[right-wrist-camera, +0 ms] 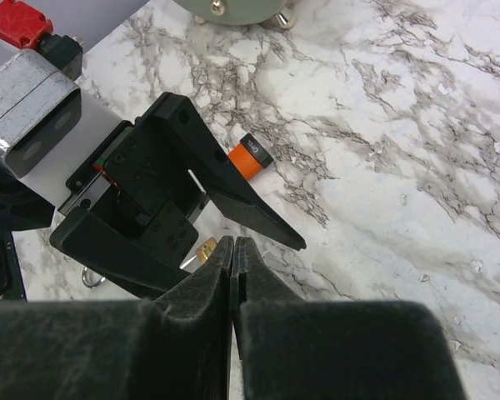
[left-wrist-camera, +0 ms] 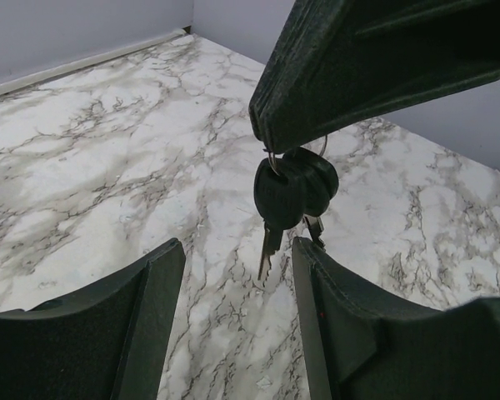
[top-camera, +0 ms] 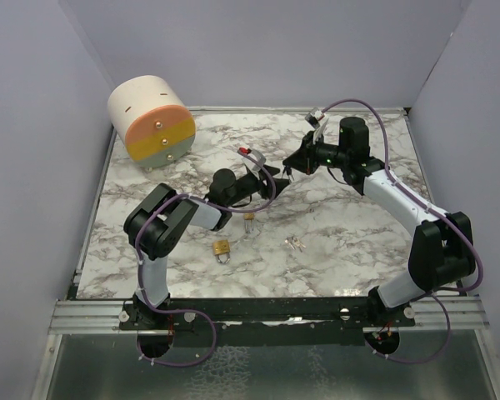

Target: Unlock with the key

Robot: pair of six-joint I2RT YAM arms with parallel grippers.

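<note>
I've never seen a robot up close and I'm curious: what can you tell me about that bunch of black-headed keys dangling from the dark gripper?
The bunch of black-headed keys looks like two keys with rounded black plastic-looking heads and silvery metal blades, on a thin metal ring. It hangs in the air, blades pointing down, above the white marble-patterned table. The right gripper is shut on the ring from above. The left gripper sits open just below; whether it touches the keys is unclear.
</note>
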